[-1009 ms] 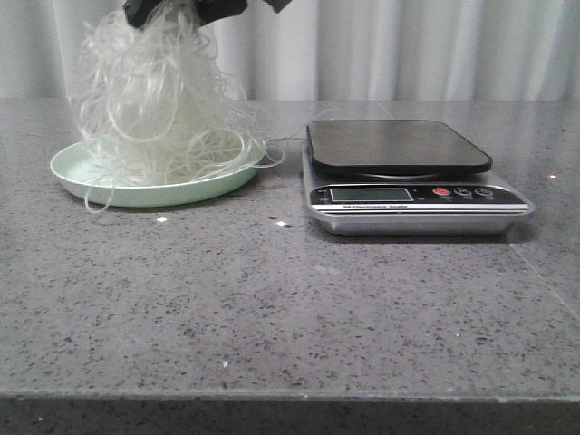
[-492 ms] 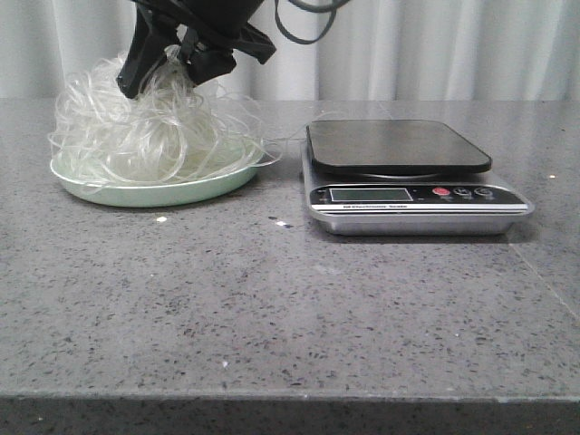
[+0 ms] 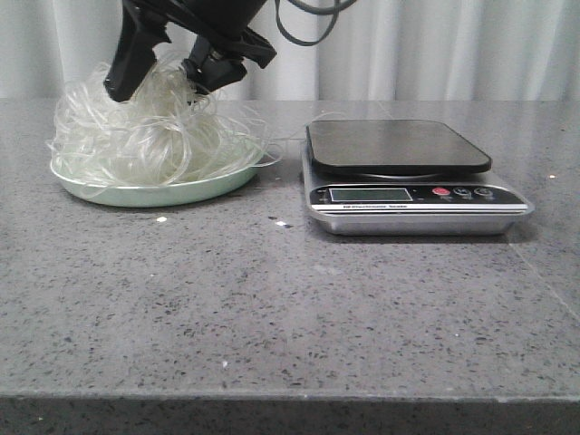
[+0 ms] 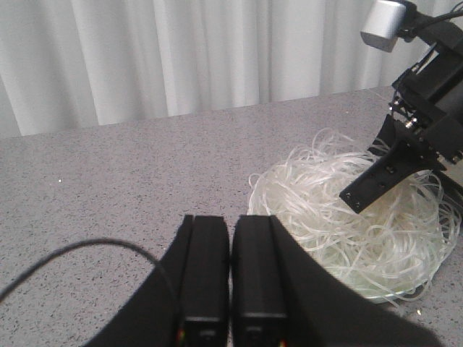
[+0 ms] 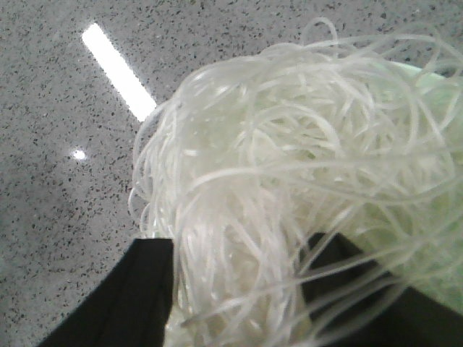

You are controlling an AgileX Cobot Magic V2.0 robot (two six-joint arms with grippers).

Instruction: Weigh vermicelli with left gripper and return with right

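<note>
The vermicelli (image 3: 149, 136), a fluffy whitish tangle, lies heaped on the pale green plate (image 3: 145, 192) at the left of the table. My right gripper (image 3: 161, 77) is over the heap, its jaws spread wide, with strands lying loosely between them. The right wrist view shows the vermicelli (image 5: 289, 166) between the parted fingers (image 5: 145, 289). My left gripper (image 4: 231, 220) is shut and empty, a little apart from the plate. Its view shows the vermicelli (image 4: 340, 224) and one right finger (image 4: 380, 181) resting in it.
A silver kitchen scale (image 3: 408, 195) with a bare black platform (image 3: 394, 145) stands right of the plate. Small crumbs (image 3: 161, 218) lie on the grey stone table in front of the plate. A white curtain hangs behind.
The right gripper lowered the hanging vermicelli onto the plate, where it settled in a fluffy mound, and its jaws have spread apart.
</note>
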